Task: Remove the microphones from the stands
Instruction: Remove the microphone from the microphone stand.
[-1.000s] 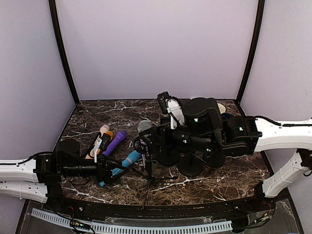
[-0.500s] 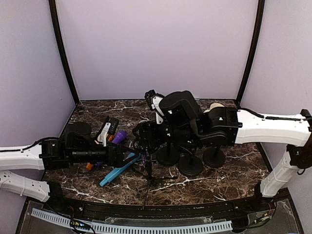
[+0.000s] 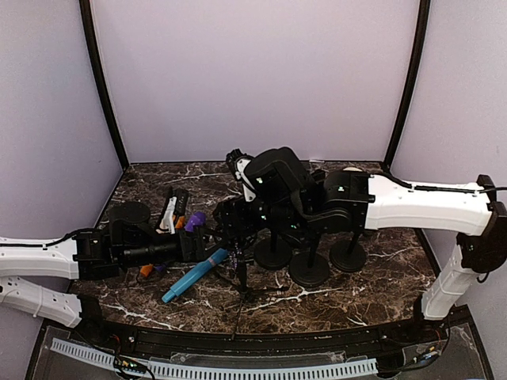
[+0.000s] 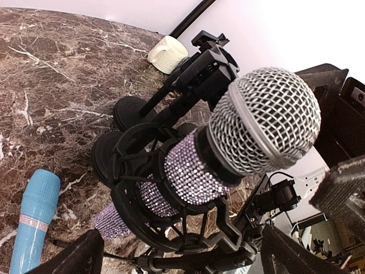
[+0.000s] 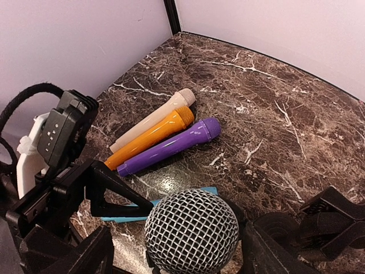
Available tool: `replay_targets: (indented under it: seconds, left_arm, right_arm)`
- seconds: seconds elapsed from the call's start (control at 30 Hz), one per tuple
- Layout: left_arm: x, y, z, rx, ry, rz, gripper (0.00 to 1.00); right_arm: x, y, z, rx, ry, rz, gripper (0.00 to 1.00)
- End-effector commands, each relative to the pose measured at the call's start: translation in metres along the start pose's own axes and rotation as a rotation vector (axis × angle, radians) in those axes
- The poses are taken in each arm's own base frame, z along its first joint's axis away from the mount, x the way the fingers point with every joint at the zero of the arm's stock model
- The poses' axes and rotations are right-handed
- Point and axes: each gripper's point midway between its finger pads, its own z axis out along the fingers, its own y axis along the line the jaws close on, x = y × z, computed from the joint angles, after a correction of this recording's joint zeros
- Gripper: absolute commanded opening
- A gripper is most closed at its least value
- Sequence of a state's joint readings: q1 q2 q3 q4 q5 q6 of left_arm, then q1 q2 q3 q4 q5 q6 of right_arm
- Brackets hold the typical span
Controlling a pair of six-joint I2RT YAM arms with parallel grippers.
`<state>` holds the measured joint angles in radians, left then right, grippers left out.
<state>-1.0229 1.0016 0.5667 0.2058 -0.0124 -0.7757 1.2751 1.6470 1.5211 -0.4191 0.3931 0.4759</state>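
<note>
The microphone has a silver mesh head (image 4: 263, 119) and a purple rhinestone body (image 4: 185, 174). It sits tilted in the black shock-mount ring of the stand (image 4: 132, 220). My left gripper (image 4: 182, 237) is open, its fingers on either side of the mount's underside. My right gripper (image 5: 177, 240) is open, its fingers either side of the mesh head (image 5: 191, 231) without closing on it. In the top view both grippers meet at the stand (image 3: 240, 273): the left gripper (image 3: 207, 244) comes from the left, the right gripper (image 3: 230, 226) from above and hides the microphone.
Loose cream (image 5: 153, 119), orange (image 5: 151, 137) and purple (image 5: 171, 145) microphones lie left of the stand, and a blue one (image 3: 190, 277) lies in front. Several round-based stands (image 3: 309, 269) crowd the right. A cream cup (image 4: 167, 54) stands at the back.
My left gripper has moved right, up to the stand's mount. My right arm has swung left and its gripper now sits over the microphone head.
</note>
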Motion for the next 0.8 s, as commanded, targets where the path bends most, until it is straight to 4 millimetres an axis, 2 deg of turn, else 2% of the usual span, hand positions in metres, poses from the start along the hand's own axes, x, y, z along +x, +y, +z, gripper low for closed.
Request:
replay_targets:
  seconds: [0.0, 0.2, 0.3, 0.53, 0.77]
  left_arm:
    - [-0.004, 0.008, 0.003, -0.027, -0.034, -0.036, 0.98]
    - [-0.001, 0.013, 0.011, -0.054, -0.020, -0.024, 0.94]
    - [0.001, 0.014, 0.017, -0.062, -0.002, -0.015, 0.89]
    - [0.008, 0.023, 0.022, -0.098, 0.020, -0.023, 0.74]
    - [0.011, 0.026, 0.022, -0.101, 0.023, -0.038, 0.66]
  right_arm:
    - [-0.008, 0.005, 0.008, -0.009, -0.015, -0.015, 0.77]
    - [-0.003, 0.007, 0.017, -0.001, 0.000, -0.020, 0.73]
    - [0.000, 0.005, 0.021, 0.012, 0.009, -0.023, 0.69]
    - [-0.006, 0.005, 0.016, 0.009, -0.009, -0.020, 0.50]
    - [-0.022, 0.010, 0.004, -0.026, -0.057, -0.024, 0.29]
